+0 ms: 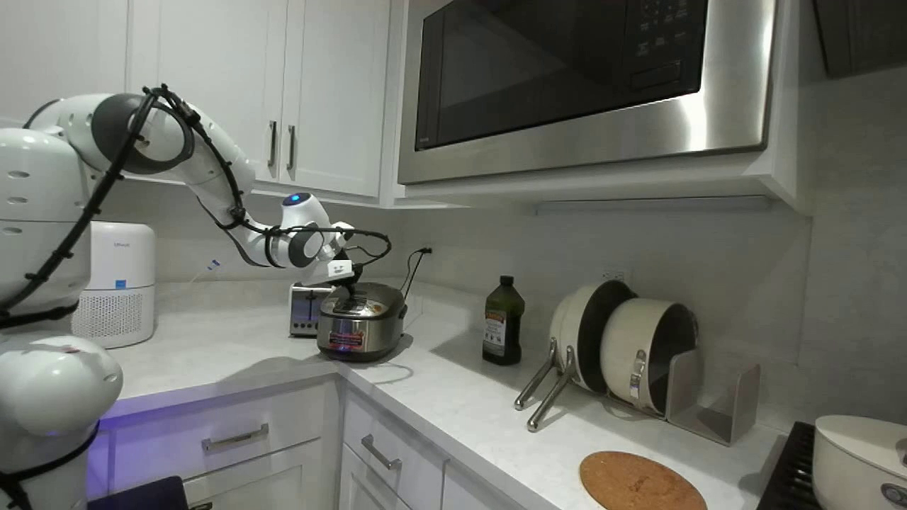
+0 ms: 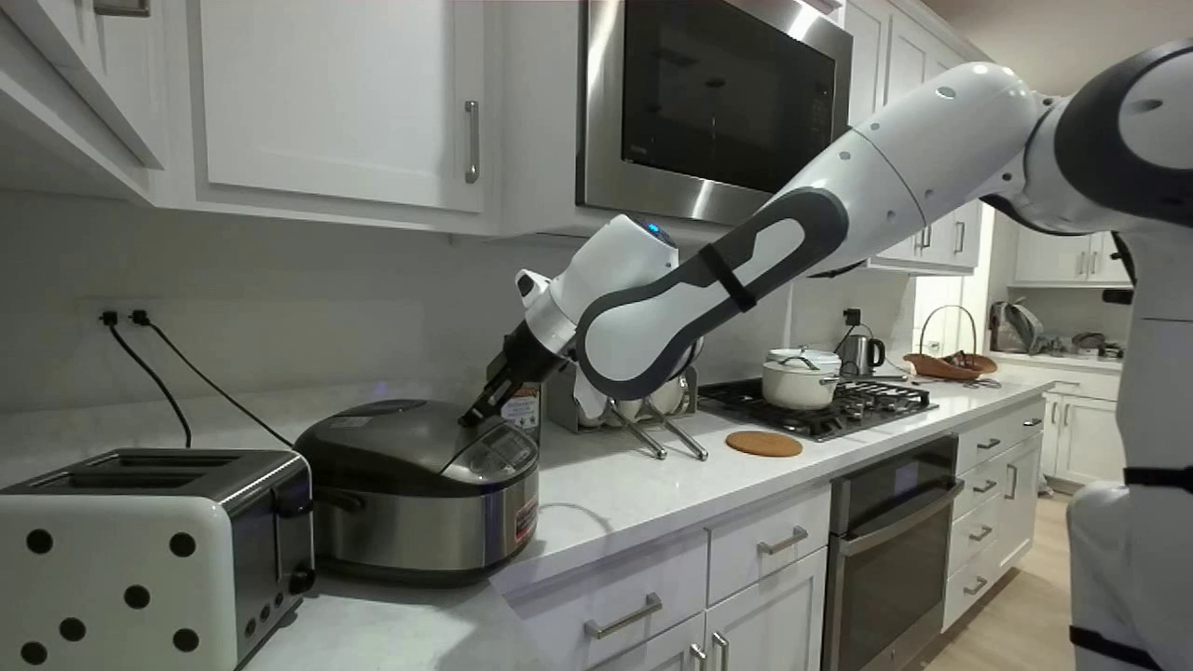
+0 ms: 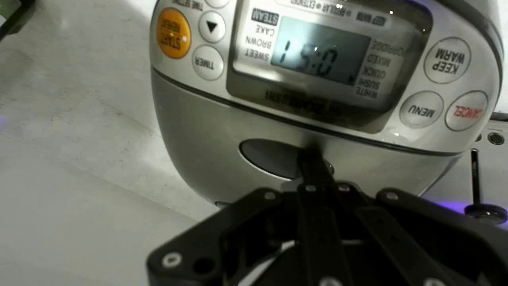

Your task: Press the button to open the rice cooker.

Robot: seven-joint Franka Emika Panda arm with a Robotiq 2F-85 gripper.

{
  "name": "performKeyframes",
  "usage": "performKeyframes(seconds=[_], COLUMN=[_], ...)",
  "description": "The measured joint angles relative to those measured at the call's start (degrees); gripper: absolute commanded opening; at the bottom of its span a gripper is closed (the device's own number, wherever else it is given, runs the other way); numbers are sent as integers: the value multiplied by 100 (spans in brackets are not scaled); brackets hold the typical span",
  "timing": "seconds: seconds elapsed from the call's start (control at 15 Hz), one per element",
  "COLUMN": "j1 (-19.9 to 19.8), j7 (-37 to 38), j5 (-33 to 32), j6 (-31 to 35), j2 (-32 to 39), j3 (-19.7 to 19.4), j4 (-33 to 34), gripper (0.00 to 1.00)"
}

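Note:
The rice cooker stands in the counter corner with a silver body and dark top. It also shows in the other exterior view, lid down. In the wrist view the rice cooker's top appears upside down, with its display reading 15:0 and several buttons. A dark oval button lies on the lid beside the control panel. My gripper is shut and empty; its tips cover the oval button's right part. In an exterior view the gripper reaches the lid just behind the panel. Whether it presses is unclear.
A spotted white toaster stands close beside the cooker. A dark bottle and pans in a rack stand along the wall. Black cords run from the outlet. A microwave and cabinets hang above. A cork mat lies on the counter.

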Motion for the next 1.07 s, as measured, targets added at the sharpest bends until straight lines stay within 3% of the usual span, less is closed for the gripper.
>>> performKeyframes(seconds=[0.33,1.07], j1=[-389,-419], j7=[328,1888], j5=[-474,-2407], j6=[-272,-471], j2=[26,81], j3=[368,348], j4=[139,280], gripper=[0,0])
